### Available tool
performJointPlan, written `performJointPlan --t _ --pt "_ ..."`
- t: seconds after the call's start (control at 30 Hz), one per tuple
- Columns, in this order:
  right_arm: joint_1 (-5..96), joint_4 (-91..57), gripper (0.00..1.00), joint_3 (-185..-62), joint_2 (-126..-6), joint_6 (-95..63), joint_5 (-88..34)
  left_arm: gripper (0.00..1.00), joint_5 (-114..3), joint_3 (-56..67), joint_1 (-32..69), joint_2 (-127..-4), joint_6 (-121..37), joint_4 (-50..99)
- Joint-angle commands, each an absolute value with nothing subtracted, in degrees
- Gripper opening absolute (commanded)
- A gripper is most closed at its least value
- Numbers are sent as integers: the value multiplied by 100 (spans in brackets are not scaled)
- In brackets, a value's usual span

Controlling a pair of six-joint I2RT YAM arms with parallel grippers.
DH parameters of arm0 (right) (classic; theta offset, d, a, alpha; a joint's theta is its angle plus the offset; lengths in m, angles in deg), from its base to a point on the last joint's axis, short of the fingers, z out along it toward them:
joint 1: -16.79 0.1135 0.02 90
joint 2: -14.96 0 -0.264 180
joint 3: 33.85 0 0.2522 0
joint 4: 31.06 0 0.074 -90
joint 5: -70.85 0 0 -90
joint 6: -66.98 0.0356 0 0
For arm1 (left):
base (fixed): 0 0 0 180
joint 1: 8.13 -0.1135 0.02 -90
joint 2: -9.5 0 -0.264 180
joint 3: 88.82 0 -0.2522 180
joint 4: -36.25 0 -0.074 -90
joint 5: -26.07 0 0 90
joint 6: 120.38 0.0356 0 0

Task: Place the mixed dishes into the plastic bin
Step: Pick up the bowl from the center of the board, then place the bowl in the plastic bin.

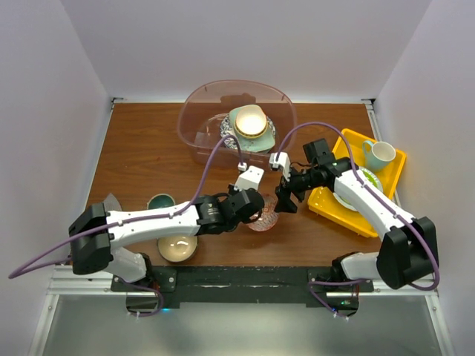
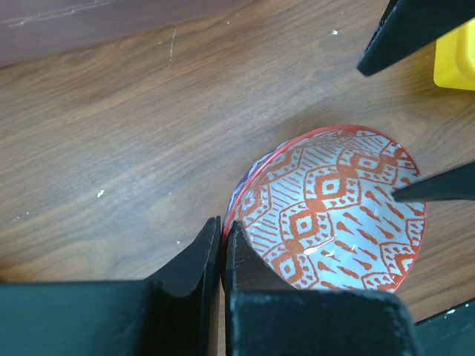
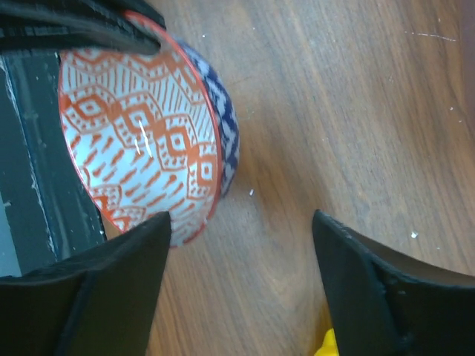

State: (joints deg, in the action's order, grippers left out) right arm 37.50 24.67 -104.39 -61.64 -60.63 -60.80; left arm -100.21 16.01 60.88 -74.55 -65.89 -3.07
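Observation:
The pinkish translucent plastic bin (image 1: 194, 126) stands at the back centre and holds a blue-patterned plate, a mint square dish (image 1: 236, 135) and a tan bowl (image 1: 249, 121). My left gripper (image 1: 256, 213) is shut on the rim of a small red-patterned bowl (image 1: 265, 219), which is tilted low over the table. The left wrist view shows the fingertips (image 2: 211, 248) pinching the bowl's (image 2: 334, 211) rim. My right gripper (image 1: 286, 196) is open just right of the bowl. In the right wrist view (image 3: 241, 252) its left finger lies by the bowl's (image 3: 141, 141) rim.
A yellow tray (image 1: 325, 202) at the right holds a teal mug (image 1: 380, 154) and a lime-green plate (image 1: 365, 182). A small teal cup (image 1: 160, 202) and a cream bowl (image 1: 178, 247) sit near the front left. White walls enclose the table.

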Motion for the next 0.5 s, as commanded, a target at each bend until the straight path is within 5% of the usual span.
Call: performJointPlan --t 0.0,0.1,0.47 --pt "3718 2550 89 -10650 -5922 -6213 -6117 0 -9910 1800 5858 -6917 -6317 288" --pt "3692 2550 98 -10650 -5878 -6240 -6020 0 -9437 2081 5630 -6488 -6159 482" --pt "3551 2699 98 -10694 -5755 -6459 -5888 0 -8617 2609 4812 -5423 -5596 641"
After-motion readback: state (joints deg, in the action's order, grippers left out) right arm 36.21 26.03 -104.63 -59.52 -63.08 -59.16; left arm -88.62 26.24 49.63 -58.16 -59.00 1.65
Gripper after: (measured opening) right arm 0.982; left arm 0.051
